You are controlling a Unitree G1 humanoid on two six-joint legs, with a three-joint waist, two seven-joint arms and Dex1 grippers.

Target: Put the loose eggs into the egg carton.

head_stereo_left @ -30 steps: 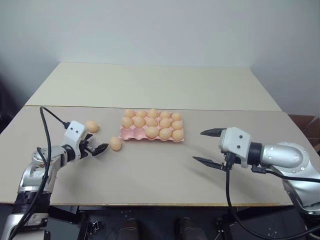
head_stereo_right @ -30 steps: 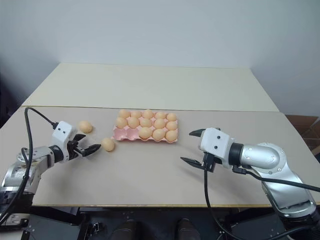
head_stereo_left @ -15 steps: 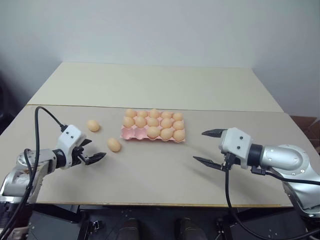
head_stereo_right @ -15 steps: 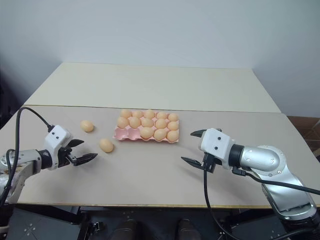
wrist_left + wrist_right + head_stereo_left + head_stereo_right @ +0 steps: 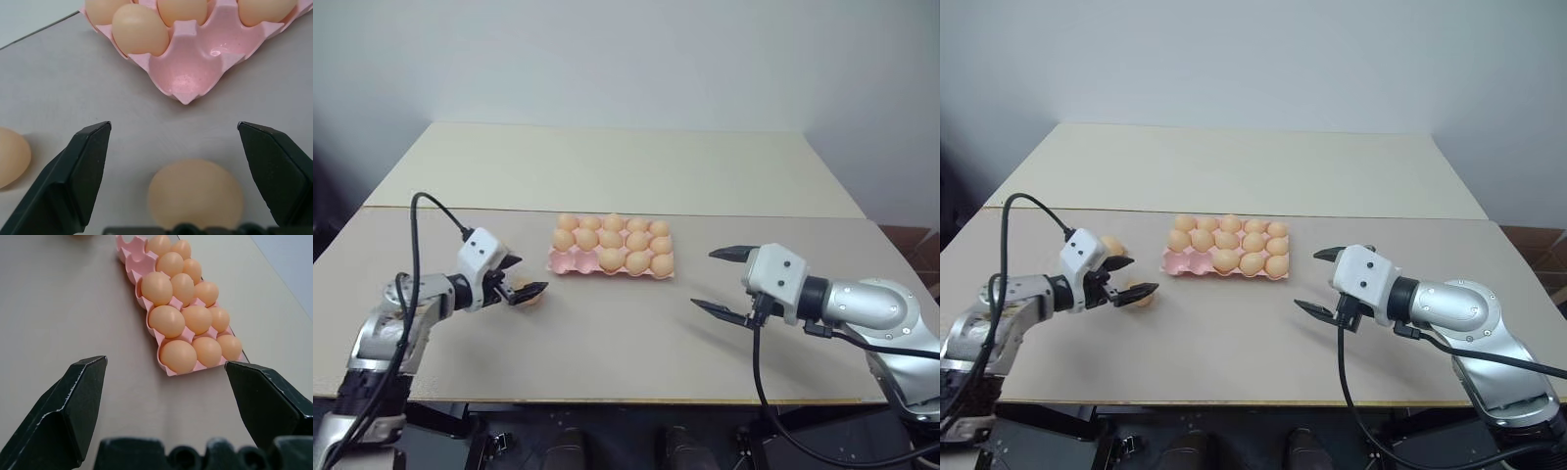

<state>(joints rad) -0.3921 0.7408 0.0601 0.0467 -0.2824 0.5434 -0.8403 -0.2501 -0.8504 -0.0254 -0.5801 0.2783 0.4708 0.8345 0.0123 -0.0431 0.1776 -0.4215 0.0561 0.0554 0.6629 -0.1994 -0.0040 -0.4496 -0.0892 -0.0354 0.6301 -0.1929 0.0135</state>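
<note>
The pale pink egg carton (image 5: 562, 260) lies mid-table, most cups filled with orange-tan eggs; its front-left cups (image 5: 190, 81) are bare. One loose egg (image 5: 195, 194) rests on the table between the fingers of my open left gripper (image 5: 527, 276), not pinched. A second loose egg (image 5: 1114, 245) lies just behind that gripper, also seen off to the side of it (image 5: 11, 156). My right gripper (image 5: 707, 279) hovers open to the right of the carton (image 5: 168, 368), nothing between its fingers (image 5: 73, 406).
The beige table (image 5: 607, 343) has open room in front of the carton and between my arms. A second table surface (image 5: 607, 166) adjoins behind, with a seam just past the carton. A black cable (image 5: 435, 211) loops over my left arm.
My left gripper has moved right towards the carton and now straddles the nearer loose egg. The right arm has stayed put.
</note>
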